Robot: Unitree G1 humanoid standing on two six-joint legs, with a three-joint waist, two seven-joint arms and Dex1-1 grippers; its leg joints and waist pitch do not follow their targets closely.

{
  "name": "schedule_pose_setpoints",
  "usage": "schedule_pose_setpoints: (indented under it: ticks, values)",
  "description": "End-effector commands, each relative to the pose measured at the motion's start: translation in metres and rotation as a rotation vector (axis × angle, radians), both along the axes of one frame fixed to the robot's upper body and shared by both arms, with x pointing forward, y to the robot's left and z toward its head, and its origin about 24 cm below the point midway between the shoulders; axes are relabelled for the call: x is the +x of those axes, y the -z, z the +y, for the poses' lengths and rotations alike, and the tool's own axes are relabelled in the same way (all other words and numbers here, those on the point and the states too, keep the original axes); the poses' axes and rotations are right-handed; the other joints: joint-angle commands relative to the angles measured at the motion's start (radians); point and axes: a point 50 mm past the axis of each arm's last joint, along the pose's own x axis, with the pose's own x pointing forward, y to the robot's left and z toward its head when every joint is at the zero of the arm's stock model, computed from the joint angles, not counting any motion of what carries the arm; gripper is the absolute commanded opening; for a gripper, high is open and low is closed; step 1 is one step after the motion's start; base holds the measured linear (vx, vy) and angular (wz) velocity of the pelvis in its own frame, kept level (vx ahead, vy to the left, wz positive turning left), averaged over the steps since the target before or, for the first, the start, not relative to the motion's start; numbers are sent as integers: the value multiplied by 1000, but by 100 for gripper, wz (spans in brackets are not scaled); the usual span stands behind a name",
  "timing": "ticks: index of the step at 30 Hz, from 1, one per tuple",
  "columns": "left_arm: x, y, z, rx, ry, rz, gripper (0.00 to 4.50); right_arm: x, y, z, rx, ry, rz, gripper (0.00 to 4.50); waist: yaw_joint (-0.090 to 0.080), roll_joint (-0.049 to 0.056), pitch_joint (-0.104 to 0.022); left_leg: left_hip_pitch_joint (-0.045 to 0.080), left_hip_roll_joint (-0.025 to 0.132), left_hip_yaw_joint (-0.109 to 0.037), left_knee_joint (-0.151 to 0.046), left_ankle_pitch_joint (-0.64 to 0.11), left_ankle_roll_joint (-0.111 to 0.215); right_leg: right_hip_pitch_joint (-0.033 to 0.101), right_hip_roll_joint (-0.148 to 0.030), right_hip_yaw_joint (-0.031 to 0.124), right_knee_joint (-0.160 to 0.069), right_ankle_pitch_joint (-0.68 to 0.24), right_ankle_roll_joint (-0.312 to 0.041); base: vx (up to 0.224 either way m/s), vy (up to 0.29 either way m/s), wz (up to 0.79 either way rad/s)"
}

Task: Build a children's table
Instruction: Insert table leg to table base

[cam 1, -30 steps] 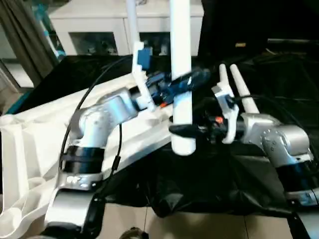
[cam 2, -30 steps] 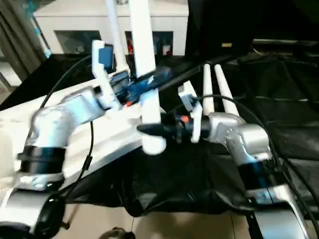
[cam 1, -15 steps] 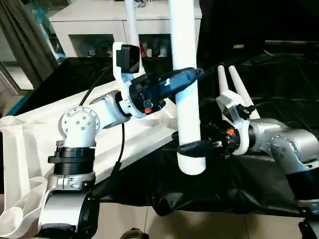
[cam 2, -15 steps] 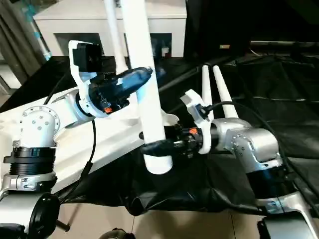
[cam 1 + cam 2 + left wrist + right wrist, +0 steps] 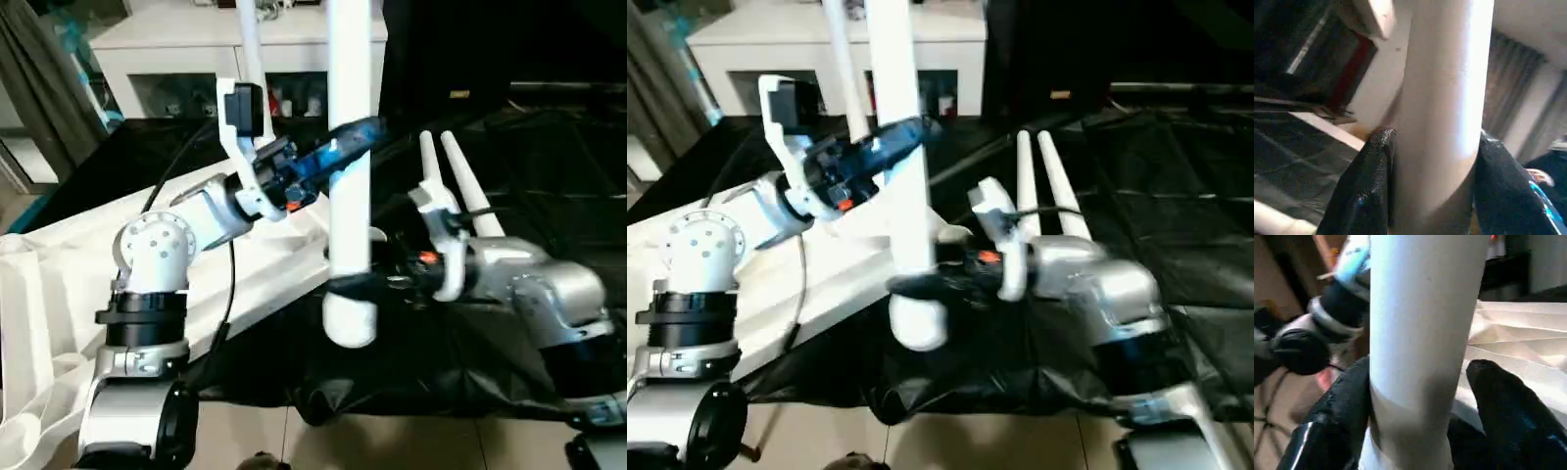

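Observation:
A white table leg [image 5: 350, 196] stands upright in mid-air over the near edge of the white tabletop [image 5: 59, 255], its flared end [image 5: 350, 323] at the bottom. My left gripper [image 5: 353, 137] is shut on the leg higher up; in the left wrist view both black fingers [image 5: 1359, 191] press its sides. My right gripper [image 5: 348, 286] sits around the leg just above the flared end. In the right wrist view one of its fingers [image 5: 1508, 416] stands off the tube, so it is open. A second leg [image 5: 250, 49] stands upright behind.
Two more white legs [image 5: 456, 171] lie side by side on the black cloth [image 5: 549, 147] at the right. White cabinets with glass fronts [image 5: 167, 59] stand at the back. The tabletop slopes from the near left toward the middle, ribbed side up.
My left gripper has closed onto the leg. My right gripper's fingers have spread apart around the leg's lower end. The view has also shifted a little.

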Motion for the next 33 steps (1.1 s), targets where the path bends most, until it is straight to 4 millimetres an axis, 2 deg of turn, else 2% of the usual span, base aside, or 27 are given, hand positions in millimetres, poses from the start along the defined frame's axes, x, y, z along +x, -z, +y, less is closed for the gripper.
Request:
schedule_pose_setpoints:
  ticks: [1,2,3,4,5,6,7,8,10,11,12,13,17,18,19,23,24,29,30,33]
  values:
    - [-4,-3,-5,4,13,-20,191,9,-6,-6,-19,93,-38,357,-4,-24,-74,29,42,-32,-82,-295,-8,42,-50,33,-88,-427,-119,0,0,0]
    - [-3,-3,-5,-4,1,-23,190,8,-5,-6,-24,97,-40,366,-5,-28,-74,28,43,-31,-83,-287,-5,42,-49,34,-88,-418,-122,0,0,0]
    - [-3,-3,-5,-6,-4,-23,188,9,-5,-6,-25,97,-42,378,-4,-25,-74,26,44,-31,-82,-274,-1,42,-50,35,-86,-404,-129,0,0,0]
    - [-2,-3,-6,-11,-20,-23,188,9,-4,-6,-28,96,-49,378,-6,-33,-74,26,44,-29,-82,-270,3,42,-50,35,-87,-399,-131,0,0,0]
    - [-2,-3,-6,-11,-20,-23,186,9,-4,-6,-28,96,-49,397,-6,-30,-74,24,44,-29,-81,-265,5,43,-52,35,-85,-395,-135,0,0,0]
    - [1,-3,-5,-4,-58,-23,186,12,-4,-6,-41,116,-68,401,-7,-35,-73,23,44,-28,-81,-260,8,44,-53,35,-86,-398,-134,0,0,0]
    - [1,-2,-5,-1,-66,-24,186,13,-4,-6,-42,123,-73,403,-7,-33,-72,23,44,-29,-81,-258,7,44,-53,36,-86,-400,-133,0,0,0]
    - [2,-2,-5,5,-81,-27,186,14,-4,-6,-44,137,-83,404,-8,-37,-71,21,43,-29,-81,-258,6,44,-55,36,-86,-412,-131,0,0,0]
    - [8,0,-5,64,-189,-47,185,24,-8,-4,-40,217,-103,405,-12,-38,-69,23,44,-31,-83,-270,1,41,-55,35,-90,-439,-122,0,0,0]
    - [9,0,-5,77,-213,-53,184,25,-8,-3,-40,232,-107,405,-16,-38,-69,22,44,-32,-85,-273,-5,43,-55,34,-90,-443,-114,0,0,0]
    - [13,1,-5,113,-275,-63,184,28,-10,-2,-41,256,-113,405,-15,-39,-68,27,45,-31,-85,-282,-8,39,-53,35,-93,-449,-106,0,0,0]
    - [18,1,-4,159,-367,-86,184,34,-10,3,-49,319,-109,405,-16,-39,-69,28,46,-31,-85,-280,-10,37,-53,36,-92,-440,-107,0,0,0]
    - [21,-2,-6,165,-443,-85,182,41,-5,11,-59,406,-75,405,-20,-41,-71,25,45,-29,-85,-254,-17,41,-54,38,-84,-378,-127,0,0,0]
    - [20,-3,-8,163,-448,-89,182,41,-3,13,-58,409,-64,405,-20,-43,-73,23,44,-27,-84,-236,-7,43,-54,38,-81,-338,-145,0,0,0]
    - [19,-3,-9,162,-452,-94,182,41,-1,15,-56,411,-58,377,-18,-42,-74,23,45,-26,-83,-227,-3,43,-54,38,-78,-317,-155,0,0,0]
    - [16,-2,-12,179,-451,-116,182,40,7,19,-69,404,-23,366,-14,-42,-73,22,45,-25,-82,-218,8,44,-53,38,-76,-288,-167,0,0,0]
    - [16,-1,-13,191,-458,-125,182,39,9,19,-86,405,-10,350,-11,-42,-73,21,46,-25,-83,-218,9,45,-54,39,-75,-295,-168,0,0,0]
    - [16,0,-13,192,-457,-122,182,40,11,18,-98,415,3,315,-13,-42,-69,24,45,-26,-85,-253,-6,44,-54,38,-81,-349,-150,0,0,0]
    - [16,0,-13,192,-455,-122,182,40,11,18,-99,414,6,292,-13,-42,-70,24,45,-27,-86,-255,-9,44,-55,38,-81,-354,-147,0,0,0]
    - [18,0,-11,197,-475,-120,182,40,10,17,-97,408,9,280,-12,-42,-71,24,46,-27,-86,-248,-9,44,-54,39,-79,-335,-148,0,0,0]
